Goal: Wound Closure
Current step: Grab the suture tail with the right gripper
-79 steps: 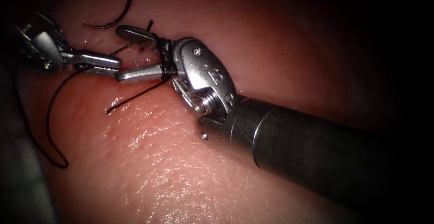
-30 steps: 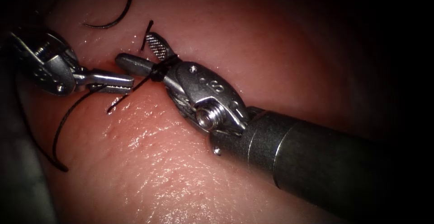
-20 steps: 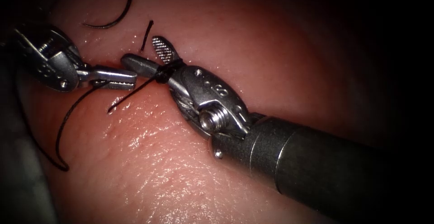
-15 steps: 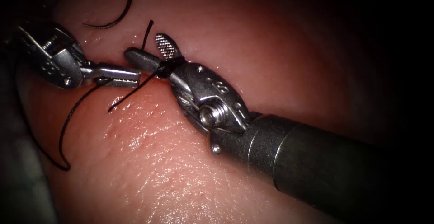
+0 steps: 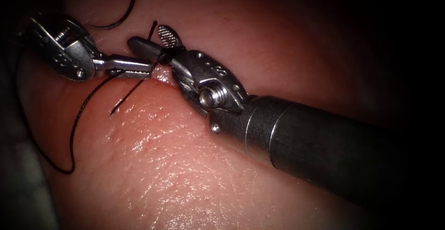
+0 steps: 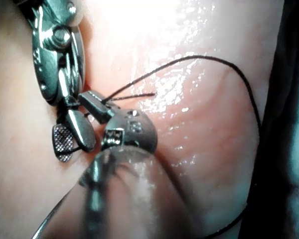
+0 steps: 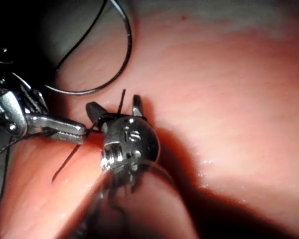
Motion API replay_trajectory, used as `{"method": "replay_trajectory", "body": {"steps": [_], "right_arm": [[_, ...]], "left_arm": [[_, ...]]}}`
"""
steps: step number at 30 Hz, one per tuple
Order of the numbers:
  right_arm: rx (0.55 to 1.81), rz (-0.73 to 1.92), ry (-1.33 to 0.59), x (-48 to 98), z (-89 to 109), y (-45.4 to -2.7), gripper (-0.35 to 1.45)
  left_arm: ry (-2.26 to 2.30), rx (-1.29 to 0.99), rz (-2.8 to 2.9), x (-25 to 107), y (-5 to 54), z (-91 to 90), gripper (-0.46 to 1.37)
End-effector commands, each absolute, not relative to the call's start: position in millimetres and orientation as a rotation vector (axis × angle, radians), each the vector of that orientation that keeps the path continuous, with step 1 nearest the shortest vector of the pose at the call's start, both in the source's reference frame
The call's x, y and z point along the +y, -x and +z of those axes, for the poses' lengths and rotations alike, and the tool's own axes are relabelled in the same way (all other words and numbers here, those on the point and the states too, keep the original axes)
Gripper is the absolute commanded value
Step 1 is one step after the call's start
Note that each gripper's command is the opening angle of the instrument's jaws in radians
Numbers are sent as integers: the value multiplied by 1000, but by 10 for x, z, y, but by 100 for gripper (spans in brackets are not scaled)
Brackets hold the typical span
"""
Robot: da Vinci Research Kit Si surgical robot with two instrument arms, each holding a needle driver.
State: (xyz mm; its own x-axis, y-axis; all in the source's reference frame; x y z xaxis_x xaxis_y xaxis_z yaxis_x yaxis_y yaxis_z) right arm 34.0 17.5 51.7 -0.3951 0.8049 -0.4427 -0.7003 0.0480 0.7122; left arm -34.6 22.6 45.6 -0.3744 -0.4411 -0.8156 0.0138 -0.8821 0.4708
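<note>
Now we see the right gripper [image 5: 153, 42] spread wide with thread [image 5: 168, 55] wrapped round it, facing the left gripper [image 5: 139, 67], clenched on thread.

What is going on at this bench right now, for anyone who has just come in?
Two needle drivers work thread over a cut in the tissue. The left tool has its jaws shut on the thread, beside the cut. The right tool has open jaws holding nothing, with thread wound around them near their base. A short thread end lies on the tissue nearby. I can make out a needle.
</note>
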Motion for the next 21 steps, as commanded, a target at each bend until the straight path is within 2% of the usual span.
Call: {"method": "replay_trajectory", "body": {"steps": [1, 3, 5, 9, 13, 21], "right_arm": [[1117, 1625, -137, 175, 519, -342, 97], [1113, 1620, -143, 174, 524, -347, 92], [1111, 1619, -142, 173, 526, -350, 74], [1113, 1641, -156, 171, 523, -351, -35], [1093, 1633, -99, 171, 517, -350, -35], [1090, 1630, -106, 172, 508, -352, -35]], "left_arm": [[-1559, -565, -2322, 226, 347, 457, -35], [-1559, -565, -2321, 226, 346, 457, -35], [-1558, -566, -2321, 225, 347, 458, -35], [-1561, -563, -2324, 224, 346, 458, -35], [-1561, -563, -2323, 224, 346, 459, -35], [-1561, -564, -2322, 224, 346, 460, -35]]}}
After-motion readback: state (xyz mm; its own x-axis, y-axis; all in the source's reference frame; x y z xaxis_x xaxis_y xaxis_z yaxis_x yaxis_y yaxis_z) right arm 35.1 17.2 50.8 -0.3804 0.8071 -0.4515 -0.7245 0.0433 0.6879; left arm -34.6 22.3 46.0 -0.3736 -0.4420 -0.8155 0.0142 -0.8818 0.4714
